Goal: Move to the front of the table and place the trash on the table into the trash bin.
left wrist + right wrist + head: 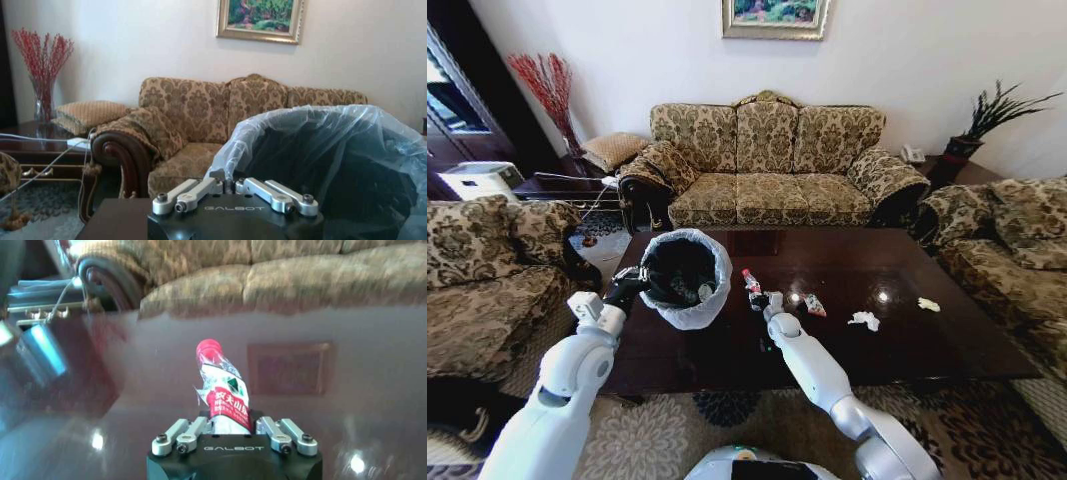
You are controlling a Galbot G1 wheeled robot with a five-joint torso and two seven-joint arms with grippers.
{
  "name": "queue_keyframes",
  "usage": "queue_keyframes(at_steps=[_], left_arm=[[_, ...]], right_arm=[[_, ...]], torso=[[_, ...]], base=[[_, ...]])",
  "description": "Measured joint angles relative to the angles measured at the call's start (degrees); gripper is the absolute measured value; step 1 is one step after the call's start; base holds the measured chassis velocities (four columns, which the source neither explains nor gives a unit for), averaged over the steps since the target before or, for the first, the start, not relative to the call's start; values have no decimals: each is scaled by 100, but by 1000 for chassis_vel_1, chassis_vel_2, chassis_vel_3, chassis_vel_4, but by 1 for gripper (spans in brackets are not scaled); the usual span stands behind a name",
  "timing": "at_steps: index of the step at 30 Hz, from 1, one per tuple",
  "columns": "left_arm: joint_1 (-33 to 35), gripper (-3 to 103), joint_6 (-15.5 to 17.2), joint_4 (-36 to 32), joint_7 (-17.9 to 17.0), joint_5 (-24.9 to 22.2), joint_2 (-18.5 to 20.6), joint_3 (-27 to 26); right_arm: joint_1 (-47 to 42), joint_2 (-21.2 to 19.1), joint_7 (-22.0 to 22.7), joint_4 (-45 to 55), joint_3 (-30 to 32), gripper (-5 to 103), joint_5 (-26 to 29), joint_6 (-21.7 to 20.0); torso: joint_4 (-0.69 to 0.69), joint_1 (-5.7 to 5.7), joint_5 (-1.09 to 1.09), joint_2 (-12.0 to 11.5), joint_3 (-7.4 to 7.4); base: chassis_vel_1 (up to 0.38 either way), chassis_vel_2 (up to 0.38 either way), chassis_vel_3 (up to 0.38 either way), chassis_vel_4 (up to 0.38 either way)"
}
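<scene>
Crushed red-capped bottle (223,390) between the closing fingers of the right gripper (765,303), low over the dark table (947,340) near the middle. Black bin (685,272) with white bag at nine o'clock of the bottle, rim clamped by the left gripper (230,187). Colourful wrapper (814,305) and white paper wads (864,320) at three o'clock.

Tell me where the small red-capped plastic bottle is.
In the head view, the small red-capped plastic bottle lies mid-table between the right end effector fingers, just right of the black white-lined trash bin.
</scene>
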Motion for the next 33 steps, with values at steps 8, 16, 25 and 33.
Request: queue_keyframes(at_steps=[8,16,25,33], left_arm=[[39,3,-8,-50,12,28,-52,15],[154,3,17,-101,40,106,-64,83],[232,3,70,-116,47,155,-67,99],[291,3,72,-147,44,158,-91,59]], right_arm=[[44,-443,230,1451,75,10,-94,236],[492,-1143,229,3718,-238,10,550,-92],[1143,-1894,185,5555,-1707,10,2028,-682],[954,-2054,-46,5558,-2201,12,1624,-858]], torso=[[0,-2,2,1,-4],[2,-4,1,4,-6],[2,-4,0,4,-6],[1,-4,2,4,-6]], base=[[0,0,0,0],[0,0,0,0],[0,0,0,0],[0,0,0,0]])
